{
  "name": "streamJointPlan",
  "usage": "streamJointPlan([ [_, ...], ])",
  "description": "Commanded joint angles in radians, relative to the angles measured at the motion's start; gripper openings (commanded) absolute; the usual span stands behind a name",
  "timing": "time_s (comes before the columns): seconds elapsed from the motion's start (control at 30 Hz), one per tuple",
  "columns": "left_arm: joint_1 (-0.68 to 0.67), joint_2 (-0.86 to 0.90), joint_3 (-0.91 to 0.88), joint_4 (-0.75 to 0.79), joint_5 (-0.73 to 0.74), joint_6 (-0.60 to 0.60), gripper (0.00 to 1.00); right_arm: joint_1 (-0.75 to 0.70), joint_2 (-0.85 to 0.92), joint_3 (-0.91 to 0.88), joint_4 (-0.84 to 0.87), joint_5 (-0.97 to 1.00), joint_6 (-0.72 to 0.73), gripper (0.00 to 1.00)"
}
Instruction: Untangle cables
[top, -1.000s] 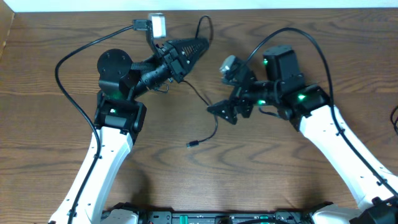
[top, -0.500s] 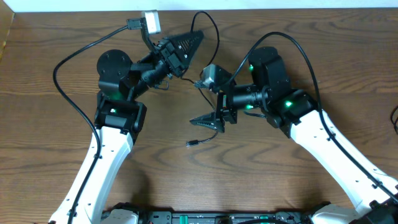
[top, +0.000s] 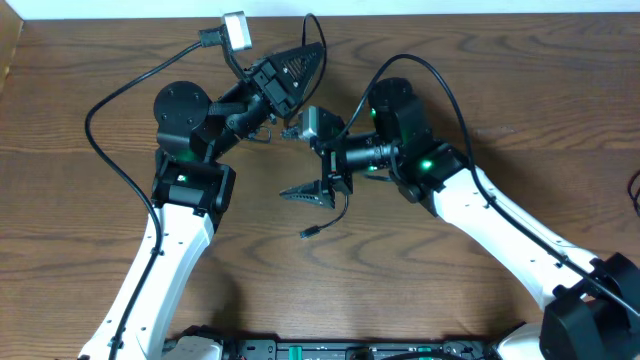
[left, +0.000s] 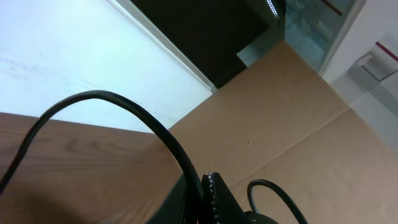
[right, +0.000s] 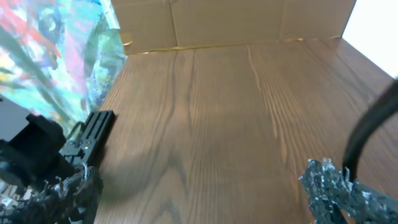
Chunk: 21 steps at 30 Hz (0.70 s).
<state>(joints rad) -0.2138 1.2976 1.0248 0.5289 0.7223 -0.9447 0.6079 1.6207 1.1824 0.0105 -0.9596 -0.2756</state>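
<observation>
at the far side of the desk (top: 400, 300), the left gripper (top: 315, 55) points toward the far right, jaws closed on the black cord (left: 93, 95); in the left wrist view the cord arcs in from the left and runs down into the closed fingers (left: 217, 202); overhead, a loop of the same cord stands above the gripper tip, clear of the wood.

near the centre of the desk, the right gripper (right: 199, 179) is spread to full width and holds nothing; its two fingers sit at the lower corners of the right wrist view, with bare wood grain between them.

the lower run of the black cord lies on the desk just in front of the right gripper (nearer the robot base); it curves down to a small plug end (top: 308, 232), which rests flat on the wood, apart from both grippers; the stretch between the raised loop and this run passes behind the right wrist and cannot be traced.
</observation>
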Motion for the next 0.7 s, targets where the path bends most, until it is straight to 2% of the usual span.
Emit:
streamJointPlan([
  [0.0,0.0,-0.04,0.002,0.011,-0.028,-0.011,0.09,0.006,0.001,-0.002,0.029,0.007,0.024,0.99],
  [0.37,0.006,-0.041,0.002,-0.012,-0.035,0.005,0.08,-0.029,0.0,-0.002,-0.089,0.073,0.004,0.99],
  [0.67,0.005,-0.041,0.002,-0.012,-0.034,-0.002,0.09,-0.034,0.001,-0.002,-0.054,0.176,-0.021,0.99],
])
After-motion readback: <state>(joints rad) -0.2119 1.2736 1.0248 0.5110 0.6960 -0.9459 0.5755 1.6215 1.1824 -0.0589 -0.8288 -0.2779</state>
